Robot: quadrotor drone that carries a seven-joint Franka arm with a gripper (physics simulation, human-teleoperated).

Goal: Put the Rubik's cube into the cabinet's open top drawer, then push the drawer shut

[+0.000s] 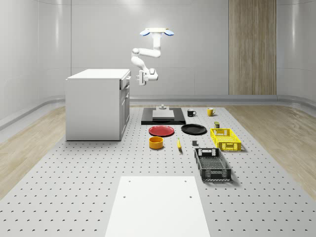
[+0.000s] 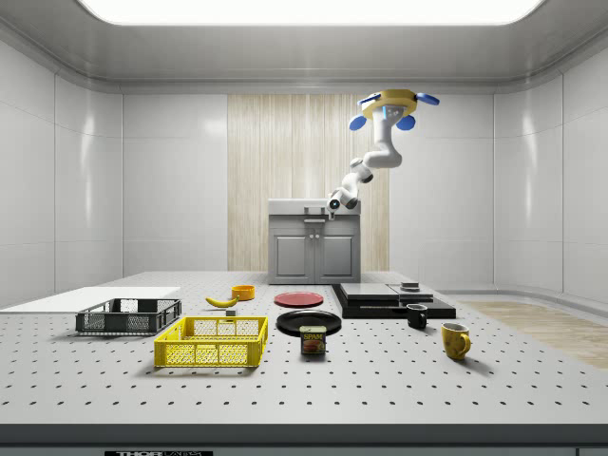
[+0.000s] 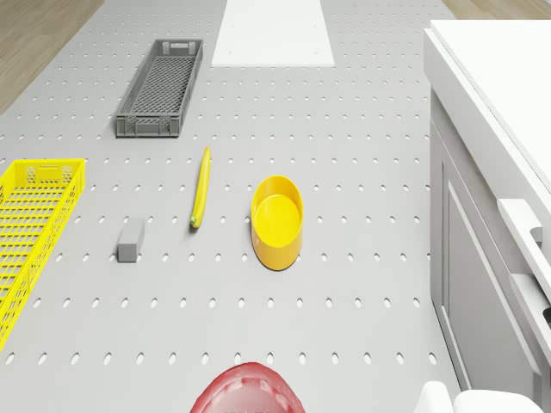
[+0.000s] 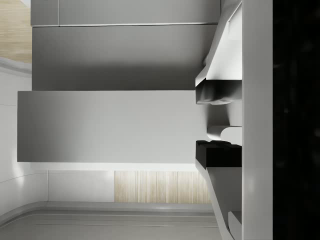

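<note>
The white cabinet (image 1: 96, 103) stands at the whole-scene view's left, and its top also appears in the drone view (image 3: 491, 95). Its top drawer (image 1: 125, 82) juts out a short way from the cabinet face, as the drone view (image 3: 527, 225) also shows. The drone (image 1: 157, 32) hovers high above the table, right of the cabinet. Its arm bends down and toward the cabinet. The gripper (image 1: 140, 78) is level with the top drawer, just off its front, and the side view has the gripper (image 2: 334, 202) in front of that drawer.
On the table lie a black platform (image 1: 163, 118), a red plate (image 1: 161, 130), a black plate (image 1: 193, 129), a yellow bowl (image 3: 277, 219), a banana (image 3: 200, 188), a yellow crate (image 1: 225, 139), a dark crate (image 1: 212, 164) and two mugs (image 1: 191, 112).
</note>
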